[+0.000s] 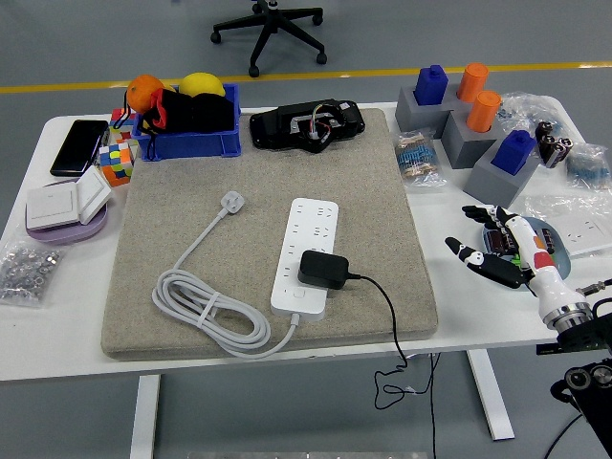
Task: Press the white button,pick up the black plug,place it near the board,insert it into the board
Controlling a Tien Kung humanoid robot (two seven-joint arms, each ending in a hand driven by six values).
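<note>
The plug [322,269] already sits in the board [306,253] on the mat [191,201] — by the look of it, the task is about done. The right robot hand [490,251] hovers off at the bench's [57,335] right edge, fingers spread, holding nothing. One plug, one board, one robot hand in sight — no left.

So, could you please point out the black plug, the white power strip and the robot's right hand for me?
black plug [322,269]: head view, top of its housing.
white power strip [308,232]: head view, bare middle of its socket face.
right hand [500,251]: head view, middle of the hand, fingers spread.
</note>
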